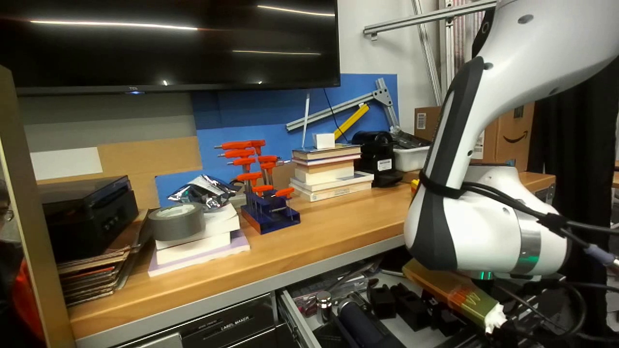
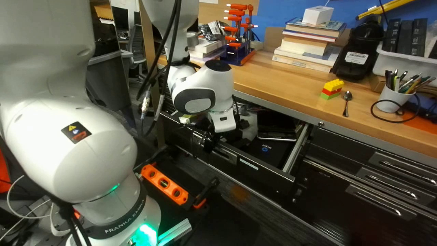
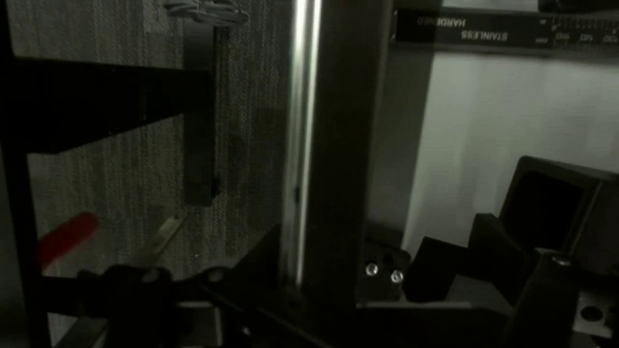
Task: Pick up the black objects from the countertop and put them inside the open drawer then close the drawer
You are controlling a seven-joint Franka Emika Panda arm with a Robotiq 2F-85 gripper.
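One arm, so no nearer-side question; its hand is spread wide, nothing pinched; the fingers straddle the front wall of the open drawer, one at 9 o'clock over the floor, one at 3 over the inside; can't tell if either touches it. Key bit: the wall's long axis runs 12 to 6 in the wrist view, roughly square across the finger line; in an exterior view that front runs 10 to 4, so I'd guess a closing push goes toward 1 o'clock, into the cabinet.

Black objects sit inside the drawer, lower than the tabletop; from the hand, between 2 and 3 o'clock in the wrist view; my read: loading looks done, closing is left; inner finger could snag or get trapped.

Hard to see: wrist view is dark, the lower black pieces blend into the finger, count uncertain; a yellow-brown box blocks much of the hand in an exterior view, where the frame also cuts the drawer off at 6 o'clock; fingertips can't be picked out in either exterior view.
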